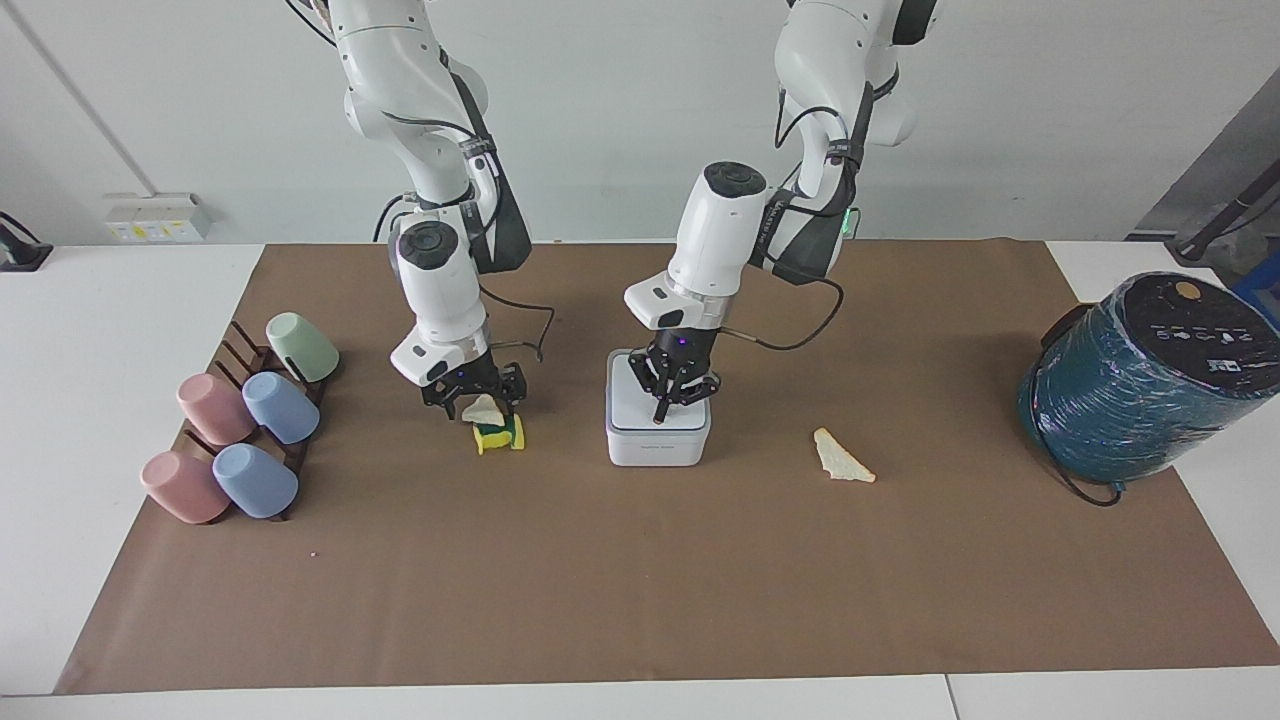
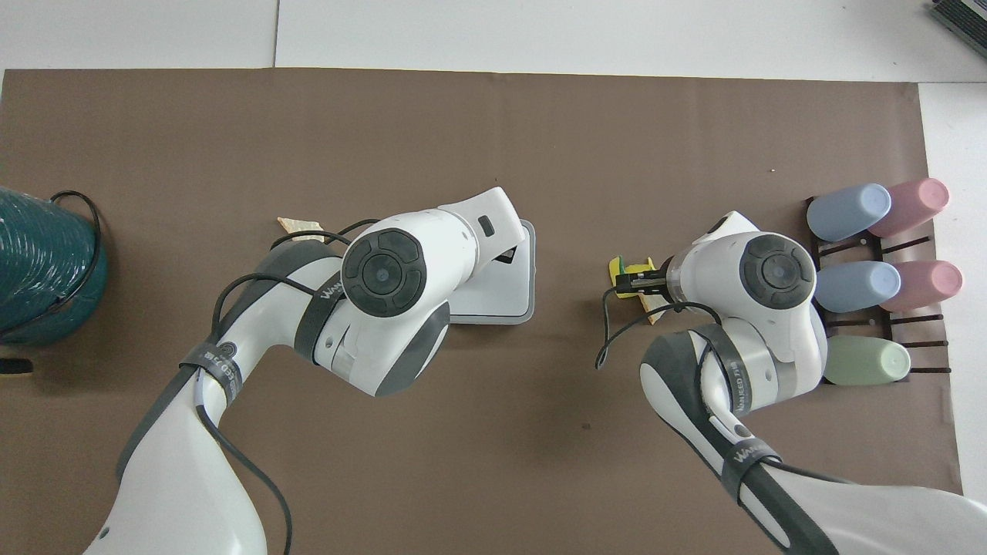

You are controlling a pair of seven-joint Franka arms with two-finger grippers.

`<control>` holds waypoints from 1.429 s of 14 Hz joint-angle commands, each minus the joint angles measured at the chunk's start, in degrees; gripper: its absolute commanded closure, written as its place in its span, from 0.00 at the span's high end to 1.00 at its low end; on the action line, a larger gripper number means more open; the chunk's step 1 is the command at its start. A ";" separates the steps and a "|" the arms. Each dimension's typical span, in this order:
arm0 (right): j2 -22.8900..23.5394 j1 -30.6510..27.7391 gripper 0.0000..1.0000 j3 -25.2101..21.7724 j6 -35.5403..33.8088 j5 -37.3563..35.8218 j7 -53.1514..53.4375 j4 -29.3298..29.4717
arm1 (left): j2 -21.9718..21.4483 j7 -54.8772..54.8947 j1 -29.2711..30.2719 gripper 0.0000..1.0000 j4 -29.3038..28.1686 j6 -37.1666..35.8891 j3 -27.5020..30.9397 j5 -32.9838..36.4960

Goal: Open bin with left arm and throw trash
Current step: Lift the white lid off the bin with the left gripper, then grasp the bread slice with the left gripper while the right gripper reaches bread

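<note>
The white bin [image 1: 657, 450] stands mid-table with its lid down; it also shows in the overhead view [image 2: 505, 297]. My left gripper [image 1: 662, 408] is shut, fingertips pointing down onto the lid; in the overhead view the arm hides most of it [image 2: 505, 256]. My right gripper [image 1: 480, 398] is open and low around a cream wedge [image 1: 485, 408] lying on the yellow-and-green sponge piece [image 1: 498, 434]. The sponge piece [image 2: 619, 270] peeks out by my right gripper [image 2: 634, 280] from above. A second cream wedge [image 1: 843, 457] lies beside the bin toward the left arm's end.
Pastel cups on a dark rack [image 1: 240, 430] lie at the right arm's end, also seen from above [image 2: 871, 254]. A big teal-wrapped cylinder [image 1: 1140, 380] with a black cable lies at the left arm's end. Brown paper covers the table.
</note>
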 commanded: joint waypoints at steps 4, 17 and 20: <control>-0.18 -0.62 0.04 -0.04 0.54 0.39 -2.96 -1.20 | -11.03 -0.98 1.20 0.00 -1.22 -18.88 1.14 0.86; -0.89 -0.80 0.00 -0.22 -18.51 0.47 5.46 14.42 | -17.99 5.78 17.55 1.00 -4.04 -28.66 1.05 0.86; -0.27 -1.15 0.00 -0.22 -21.52 7.54 8.20 21.54 | -17.99 8.59 21.06 1.00 -4.04 -28.83 1.05 0.86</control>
